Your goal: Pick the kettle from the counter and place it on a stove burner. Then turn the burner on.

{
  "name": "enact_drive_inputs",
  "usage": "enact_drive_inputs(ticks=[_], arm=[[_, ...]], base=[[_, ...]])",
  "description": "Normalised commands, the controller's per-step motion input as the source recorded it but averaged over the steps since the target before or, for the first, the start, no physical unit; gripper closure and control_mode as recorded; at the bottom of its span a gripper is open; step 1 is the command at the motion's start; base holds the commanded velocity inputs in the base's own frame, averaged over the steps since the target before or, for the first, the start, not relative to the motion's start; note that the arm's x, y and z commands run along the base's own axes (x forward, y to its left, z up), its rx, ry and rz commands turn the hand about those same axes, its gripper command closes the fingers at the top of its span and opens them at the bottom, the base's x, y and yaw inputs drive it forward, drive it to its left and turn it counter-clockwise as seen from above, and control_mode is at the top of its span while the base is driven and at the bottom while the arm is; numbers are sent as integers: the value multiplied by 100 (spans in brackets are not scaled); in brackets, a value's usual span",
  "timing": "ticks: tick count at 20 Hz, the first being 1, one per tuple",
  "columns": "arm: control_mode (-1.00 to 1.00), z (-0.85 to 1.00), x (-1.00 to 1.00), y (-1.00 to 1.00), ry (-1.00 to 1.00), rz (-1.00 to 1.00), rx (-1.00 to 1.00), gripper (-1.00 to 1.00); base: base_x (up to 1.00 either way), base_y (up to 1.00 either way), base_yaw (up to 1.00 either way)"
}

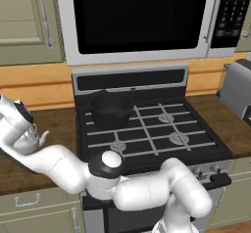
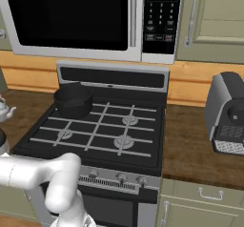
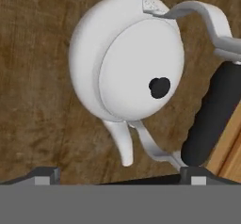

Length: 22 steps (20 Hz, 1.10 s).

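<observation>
The kettle (image 3: 127, 58) stands on the dark wood desk (image 3: 37, 100), left of the cooktop (image 1: 152, 129). In the hand view it lies straight ahead of the gripper (image 3: 120, 173), seen from above, spout toward the fingertips. The gripper's jaws are spread wide and hold nothing; the kettle's dark handle grip runs just beside the right fingertip (image 3: 197, 175). A black pot (image 1: 110, 109) sits on the cooktop's rear left burner
</observation>
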Motion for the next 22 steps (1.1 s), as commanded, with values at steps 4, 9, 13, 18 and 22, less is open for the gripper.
enact_drive_inputs(ticks=[4,9,13,18,22], arm=[[-100,7,-32,-11,-19,0,0,-100],[-100,11,4,7,-11,0,0,-100],[-100,0,22,44,0,0,0,-100],[-100,0,32,50,0,0,0,-100],[-100,0,18,35,1,0,0,-100]], base=[[0,0,0],[0,0,0],[0,0,0],[0,0,0],[0,0,0]])
